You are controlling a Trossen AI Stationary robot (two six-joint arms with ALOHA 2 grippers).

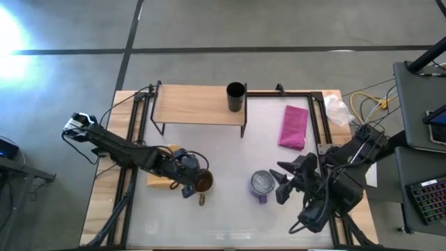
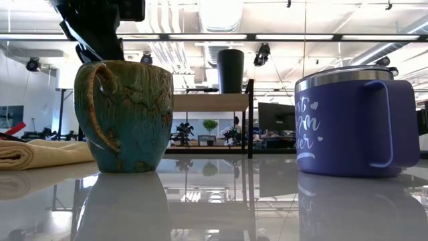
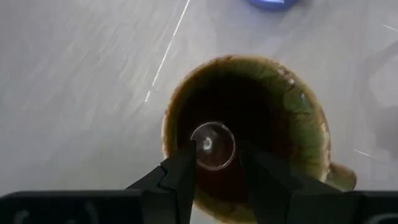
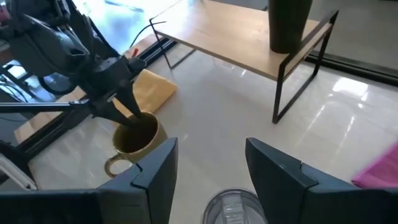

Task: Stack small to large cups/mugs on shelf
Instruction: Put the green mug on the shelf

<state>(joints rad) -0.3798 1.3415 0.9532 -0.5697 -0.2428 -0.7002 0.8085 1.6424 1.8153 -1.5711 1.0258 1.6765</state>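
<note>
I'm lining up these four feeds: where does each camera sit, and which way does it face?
High: overhead, straight down on the table, both arms.
Low: at tabletop height, level past the olive mug and purple mug; an arm above.
Left wrist: down into the olive mug, left pincer at its rim.
Right wrist: past the open right pincer toward the shelf.
Both wrist views show the olive mug.

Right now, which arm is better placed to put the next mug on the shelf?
Left. Its claw is already at the olive-brown mug, fingers at the rim, and the black cup already stands on the shelf. The right claw waits open beside the purple mug.
</note>
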